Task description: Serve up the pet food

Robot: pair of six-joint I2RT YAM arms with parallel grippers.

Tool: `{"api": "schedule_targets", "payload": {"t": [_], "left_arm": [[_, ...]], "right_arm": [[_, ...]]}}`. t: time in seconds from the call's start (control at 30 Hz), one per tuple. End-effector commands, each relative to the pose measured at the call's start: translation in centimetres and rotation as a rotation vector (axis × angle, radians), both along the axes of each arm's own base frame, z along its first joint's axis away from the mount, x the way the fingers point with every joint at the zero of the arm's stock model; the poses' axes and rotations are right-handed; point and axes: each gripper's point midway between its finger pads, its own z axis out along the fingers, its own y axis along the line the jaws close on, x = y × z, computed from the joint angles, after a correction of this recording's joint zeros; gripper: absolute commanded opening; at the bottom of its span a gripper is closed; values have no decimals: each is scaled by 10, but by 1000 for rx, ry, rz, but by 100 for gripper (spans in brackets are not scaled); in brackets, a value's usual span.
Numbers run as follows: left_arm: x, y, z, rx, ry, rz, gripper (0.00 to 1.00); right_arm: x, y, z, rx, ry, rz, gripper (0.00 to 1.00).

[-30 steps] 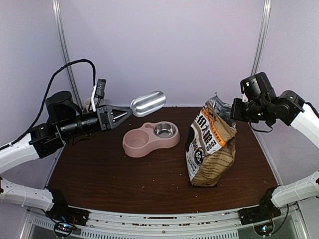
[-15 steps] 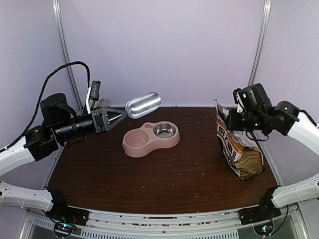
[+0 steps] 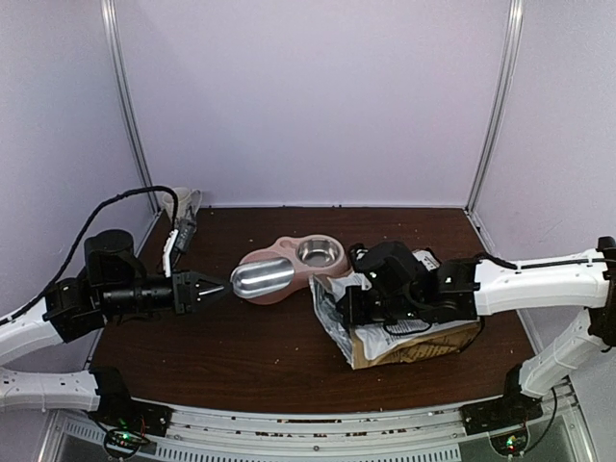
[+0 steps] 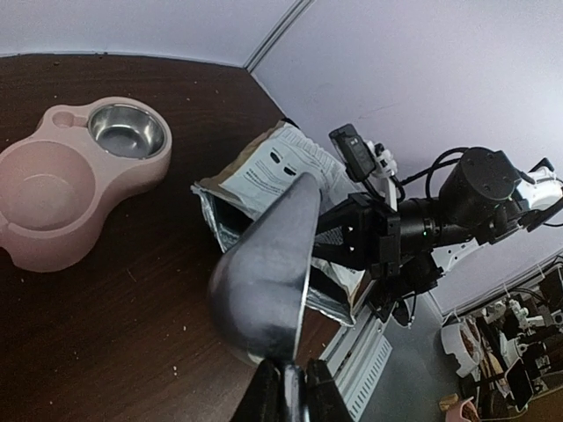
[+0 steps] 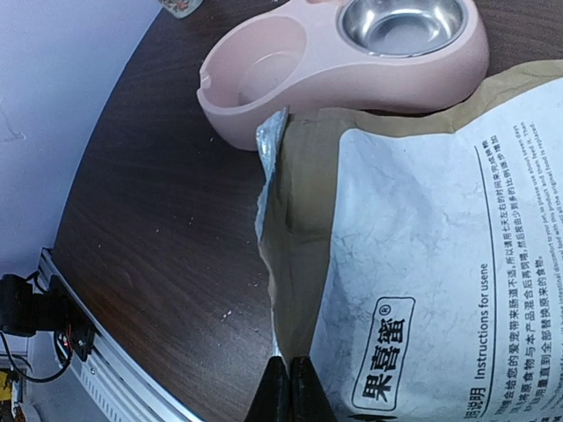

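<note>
Left fingers point(image 4: 264, 400) tight on the metal scoop point(image 4: 264, 272) — right fingers point(image 5: 275, 391) apparently closed on the paper bag point(image 5: 422, 246)

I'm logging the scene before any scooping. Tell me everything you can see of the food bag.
The food bag is tan paper with a white printed label and silvery foil lining. It lies on its side on the dark table, open mouth toward the metal scoop. The right gripper is clamped on its edge. It sits beside the pink double bowl; whether they touch cannot be told. Its contents are hidden.
</note>
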Motion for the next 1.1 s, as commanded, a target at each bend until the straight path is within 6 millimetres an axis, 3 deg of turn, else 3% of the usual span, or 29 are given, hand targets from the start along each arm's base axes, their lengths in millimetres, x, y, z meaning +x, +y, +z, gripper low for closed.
{"api": "schedule_targets", "payload": {"t": [0.0,0.13,0.3,0.63,0.87,1.07], "left_arm": [[-6,13,-13,21,18,24,0],[-13,14,-32,69,66,-6,0],[-18,-4,-43,92,114,-89,0],[-15,-54,-18,5,78,-199,0],[-12,-66,6,-25,37,-216,0],[-12,-75,-7,34,81,-224,0]], "right_arm": [[-6,45,42,195,-25,46,0],[-2,38,51,189,-58,27,0],[-4,26,57,180,-85,17,0],[-12,11,61,200,-103,27,0],[-17,-4,60,193,-117,15,0],[-19,-9,64,201,-140,27,0]]}}
